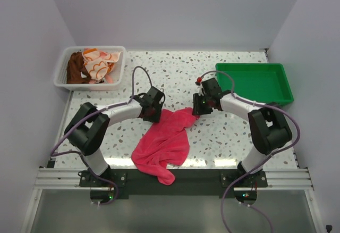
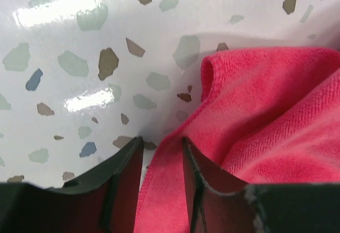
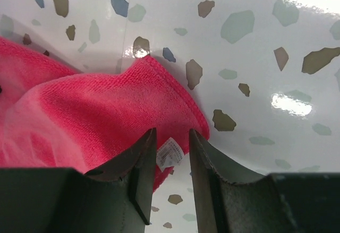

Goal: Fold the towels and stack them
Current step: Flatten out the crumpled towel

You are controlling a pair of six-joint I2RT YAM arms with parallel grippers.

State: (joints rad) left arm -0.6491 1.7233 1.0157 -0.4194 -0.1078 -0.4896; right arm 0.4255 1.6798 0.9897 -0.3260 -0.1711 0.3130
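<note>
White walls [image 1: 175,9] close the space on three sides, and the glossy speckled table [image 1: 212,137] throws back the lamps in bright patches. The hot pink towel [image 1: 162,142] lies crumpled and not folded. Its near end hangs over the table's front edge, and its far end spreads between the two arms. The green tray [image 1: 255,84] stands beyond the towel to the right, well apart. The white basket [image 1: 90,86] stands beyond it to the left and holds a brown towel [image 1: 76,68] and an orange flowered towel [image 1: 100,63], both waiting their turn.

I judge that the arms go to the towel's far corners to pull it flat before folding. The left gripper [image 2: 162,148] has its jaws partly apart with the towel's left edge between them; whether they pinch it I cannot tell. The right gripper [image 3: 172,132] stands over the right corner, jaws partly apart on either side of the white label [image 3: 170,153], not clamped.
</note>
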